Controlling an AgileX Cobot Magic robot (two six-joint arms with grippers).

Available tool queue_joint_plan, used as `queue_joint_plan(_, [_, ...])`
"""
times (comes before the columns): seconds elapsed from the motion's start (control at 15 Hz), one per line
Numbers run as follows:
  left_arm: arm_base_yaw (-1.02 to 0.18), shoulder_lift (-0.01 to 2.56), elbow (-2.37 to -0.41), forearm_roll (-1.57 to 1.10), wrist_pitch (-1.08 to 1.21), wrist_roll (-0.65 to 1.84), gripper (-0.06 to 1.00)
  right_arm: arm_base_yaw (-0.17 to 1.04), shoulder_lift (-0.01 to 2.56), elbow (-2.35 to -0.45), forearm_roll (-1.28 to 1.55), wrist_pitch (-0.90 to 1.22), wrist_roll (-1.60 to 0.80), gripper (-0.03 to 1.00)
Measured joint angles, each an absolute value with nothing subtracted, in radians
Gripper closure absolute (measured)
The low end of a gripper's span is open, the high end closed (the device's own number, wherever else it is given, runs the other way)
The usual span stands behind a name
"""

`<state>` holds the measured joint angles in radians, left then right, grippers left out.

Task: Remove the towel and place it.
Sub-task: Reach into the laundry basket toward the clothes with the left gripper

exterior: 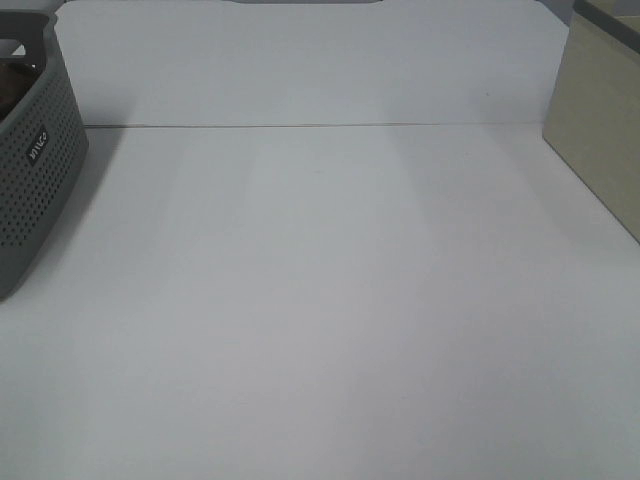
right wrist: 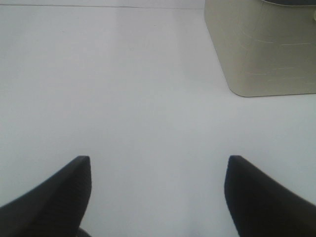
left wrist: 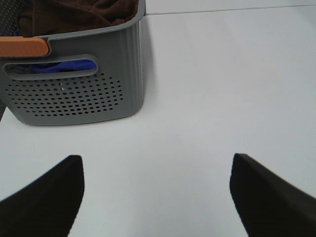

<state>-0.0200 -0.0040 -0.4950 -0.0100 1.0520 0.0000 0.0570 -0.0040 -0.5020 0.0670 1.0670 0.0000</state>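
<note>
The dark reddish-brown towel [left wrist: 81, 12] lies bunched inside the grey perforated basket [left wrist: 74, 94]. In the exterior high view only a dark sliver of the towel [exterior: 12, 90] shows inside the basket [exterior: 35, 190] at the far left edge. My left gripper [left wrist: 155, 197] is open and empty, well above the white table in front of the basket. My right gripper [right wrist: 158, 197] is open and empty over the table, short of the beige container. Neither gripper shows in the exterior high view.
A beige container [exterior: 600, 130] stands at the right edge, also seen in the right wrist view [right wrist: 261, 49]. An orange handle-like object [left wrist: 24, 47] and blue cloth [left wrist: 61, 66] sit in the basket. A seam [exterior: 320, 125] runs across the white table.
</note>
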Motion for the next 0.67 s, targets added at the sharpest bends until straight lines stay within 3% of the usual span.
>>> queue_joint_plan(0.67, [-0.020,-0.004,-0.495,-0.007,1.052,0.000,0.20,0.057,-0.004,-0.502,0.067,1.067,0.000,0.24])
